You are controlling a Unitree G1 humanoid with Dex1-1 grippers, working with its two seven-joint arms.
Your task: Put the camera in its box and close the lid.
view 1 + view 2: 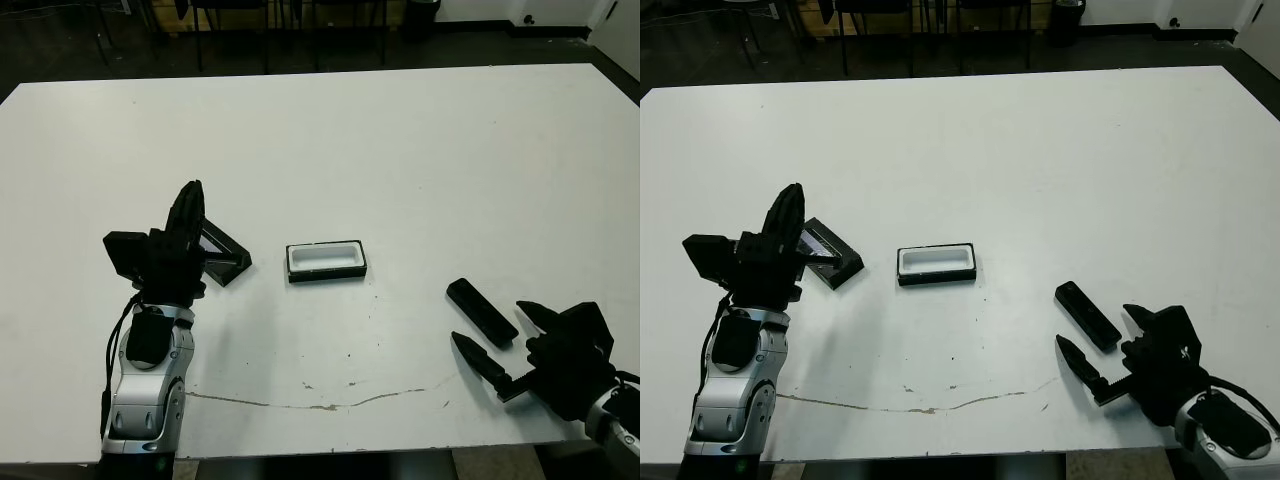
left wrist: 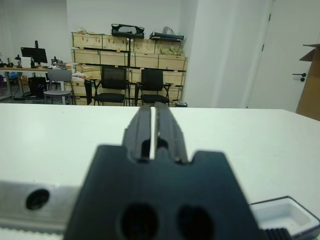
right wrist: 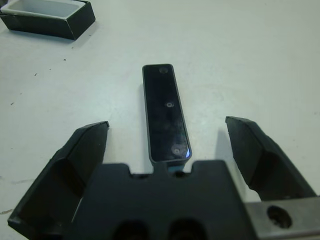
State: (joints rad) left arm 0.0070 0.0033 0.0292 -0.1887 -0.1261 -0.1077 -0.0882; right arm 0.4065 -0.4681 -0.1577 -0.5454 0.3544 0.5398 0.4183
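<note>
Now, our table: white table (image 1: 400, 150), with a thin dark crack line running near our front edge.
Our right gripper (image 3: 167, 150): low over the table at our front right, fingers spread wide apart and gripping nothing.
Camera (image 1: 481, 311): we see it flat on the table at our right, glossy black, its near end just between the spread fingers of our right gripper; in the right wrist view it runs straight away from the gripper body, touching neither finger.
Box (image 1: 326, 260): at the middle of the table, white lining up, nothing in it, well apart from the camera and to its left.
Lid (image 1: 222, 253): left of the box and near it, not touching; its greyish inside faces up, and our left arm hides part of it.
Our left gripper (image 2: 154, 127): raised above the table at our left, next to the lid, the two fingers pressed nearly together with only a thin slit between them, and we hold nothing in it.
Beyond the table: chairs and shelves of crates in the left wrist view.
</note>
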